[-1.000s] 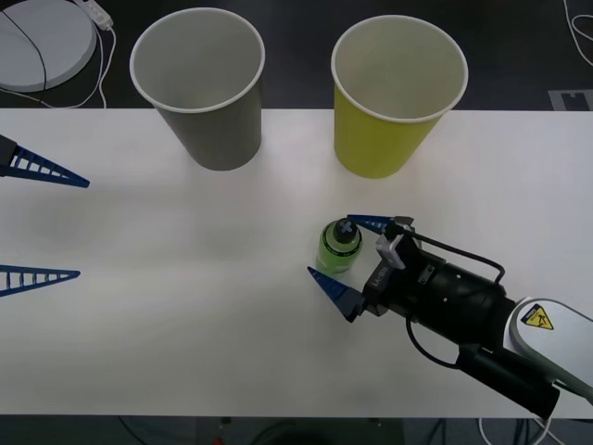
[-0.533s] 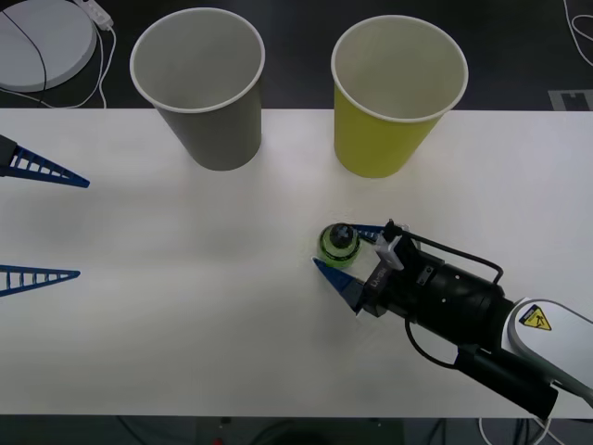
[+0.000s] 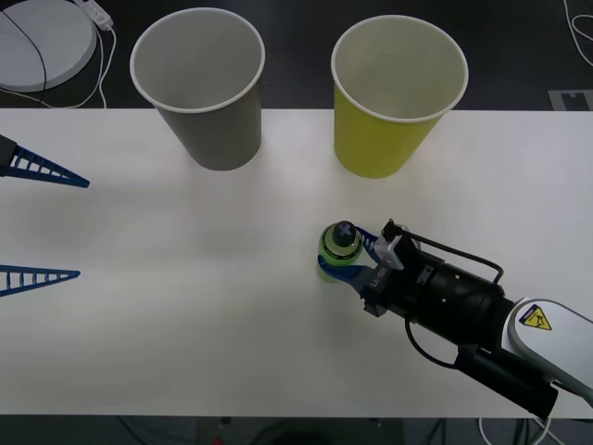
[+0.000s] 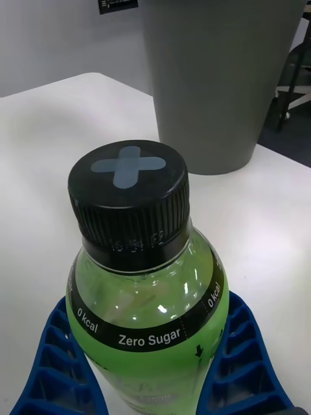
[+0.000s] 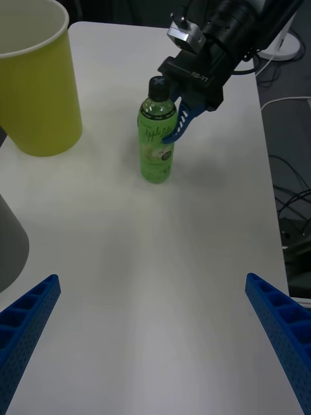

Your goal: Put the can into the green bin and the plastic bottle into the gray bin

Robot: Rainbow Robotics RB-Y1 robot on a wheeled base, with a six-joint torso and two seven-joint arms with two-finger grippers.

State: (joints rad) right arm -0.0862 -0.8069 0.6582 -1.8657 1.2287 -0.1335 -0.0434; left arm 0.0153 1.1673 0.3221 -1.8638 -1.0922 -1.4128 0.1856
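Note:
The plastic bottle (image 3: 338,248) stands upright on the white table (image 3: 185,306), bright green with a black cap. My right gripper (image 3: 345,258) is shut on the plastic bottle's body, and its blue fingers (image 4: 48,363) press both sides of the bottle (image 4: 146,292) below the label band. The left wrist view shows the same grip on the bottle (image 5: 157,142). Behind stand the gray bin (image 3: 199,88) at the left and the green bin (image 3: 398,93) at the right, both upright. My left gripper (image 3: 37,222) waits open at the table's left edge. The can is out of view.
A white round device (image 3: 37,37) with a cable lies beyond the table's far left corner. The gray bin (image 4: 220,78) rises close behind the bottle in the right wrist view. Bare tabletop stretches between the bottle and the bins.
My right gripper's fingers, open on either side of the bottle a second ago, have shut on it. The bottle shifted slightly. The left arm stayed still.

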